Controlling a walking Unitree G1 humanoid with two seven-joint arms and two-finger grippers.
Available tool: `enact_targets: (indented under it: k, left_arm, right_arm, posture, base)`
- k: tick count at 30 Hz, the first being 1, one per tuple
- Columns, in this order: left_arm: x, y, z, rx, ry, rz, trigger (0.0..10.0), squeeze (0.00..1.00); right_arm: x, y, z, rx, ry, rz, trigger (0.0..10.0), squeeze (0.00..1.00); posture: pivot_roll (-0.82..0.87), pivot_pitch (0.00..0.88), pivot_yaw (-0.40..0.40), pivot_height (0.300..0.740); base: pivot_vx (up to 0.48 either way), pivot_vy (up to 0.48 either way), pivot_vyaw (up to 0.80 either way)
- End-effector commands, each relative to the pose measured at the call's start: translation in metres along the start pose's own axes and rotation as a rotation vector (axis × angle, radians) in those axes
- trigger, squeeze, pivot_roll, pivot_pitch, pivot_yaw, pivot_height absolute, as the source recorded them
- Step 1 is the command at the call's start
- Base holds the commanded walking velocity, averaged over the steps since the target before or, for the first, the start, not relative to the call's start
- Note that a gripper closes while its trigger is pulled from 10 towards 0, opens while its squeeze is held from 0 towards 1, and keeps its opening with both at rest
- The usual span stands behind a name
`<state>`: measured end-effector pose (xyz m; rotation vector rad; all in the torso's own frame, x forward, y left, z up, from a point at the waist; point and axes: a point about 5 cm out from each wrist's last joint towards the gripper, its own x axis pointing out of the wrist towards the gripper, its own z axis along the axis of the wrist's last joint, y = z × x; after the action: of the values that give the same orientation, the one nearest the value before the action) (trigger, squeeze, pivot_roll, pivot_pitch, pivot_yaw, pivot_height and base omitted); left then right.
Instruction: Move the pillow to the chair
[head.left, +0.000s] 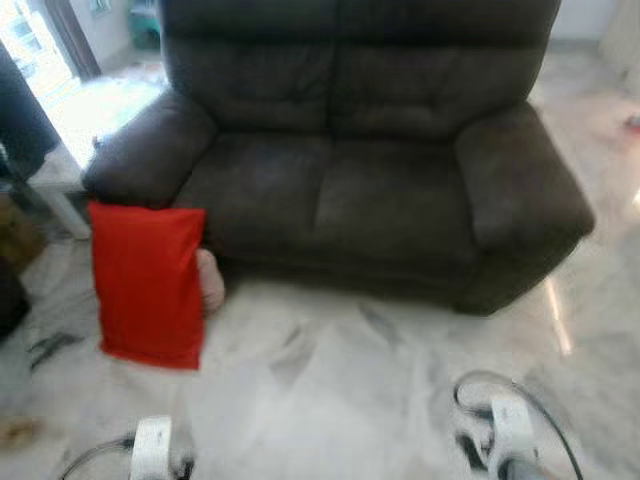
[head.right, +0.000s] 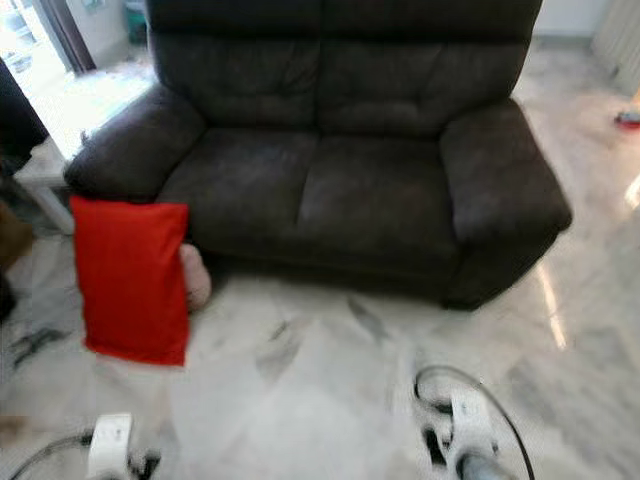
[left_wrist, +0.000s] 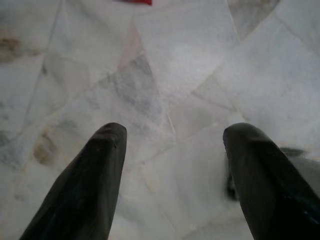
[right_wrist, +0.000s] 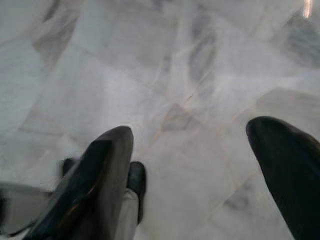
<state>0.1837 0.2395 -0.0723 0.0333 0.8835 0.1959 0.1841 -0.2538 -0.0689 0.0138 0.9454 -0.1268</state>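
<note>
Jaws released on both grippers, holding nothing above the marble floor (head.left: 330, 400).

Left gripper (left_wrist: 172, 175) and right gripper (right_wrist: 192, 170) each show two black fingers spread well apart over pale veined tiles, both arms low at the near edge of the head views. A red pillow (head.left: 147, 283) stands upright on the floor, leaning against the front of the dark brown sofa (head.left: 350, 170) below its arm on the robot's left; a pinkish object (head.left: 211, 280), too blurred to identify, sits just behind it.
</note>
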Motion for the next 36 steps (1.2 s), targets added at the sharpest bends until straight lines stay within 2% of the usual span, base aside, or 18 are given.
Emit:
enact_targets:
  k: [1,5,18,32,36]
  left_arm:
    - [0.0001,0.0031,0.0007,0.004,0.007,0.007,10.0,0.0]
    - [0.0001,0.003,0.0006,0.003,0.007,0.007,10.0,0.0]
    - [0.0001,0.0034,0.0009,0.006,0.006,0.009,10.0,0.0]
    - [-0.0002,0.0035,0.0021,-0.017,-0.02,0.013,10.0,0.0]
    - [-0.0002,0.0043,0.0029,0.0,-0.026,0.022,10.0,0.0]
  right_arm:
    - [0.0002,-0.0003,0.0015,0.008,-0.003,-0.002,10.0,0.0]
    - [0.0002,-0.0002,0.0019,0.0,-0.004,0.001,10.0,0.0]
    - [0.0003,0.0003,0.002,0.0,-0.006,0.008,10.0,0.0]
    - [0.0003,0.0009,0.001,0.035,-0.006,0.009,10.0,0.0]
    - [0.0002,0.0012,0.001,0.063,-0.015,0.009,10.0,0.0]
  posture:
    - [-0.01,0.053,0.023,0.74]
    - [-0.01,0.052,0.023,0.74]
    - [-0.01,0.053,0.024,0.74]
    - [-0.01,0.054,0.024,0.74]
    - [-0.01,0.054,0.025,0.74]
  base:
    - [0.0,0.259,0.0]
    - [0.0,0.26,0.35]
    - [0.0,0.26,0.78]
    - [0.0,0.0,0.0]
    - [0.0,0.0,0.0]
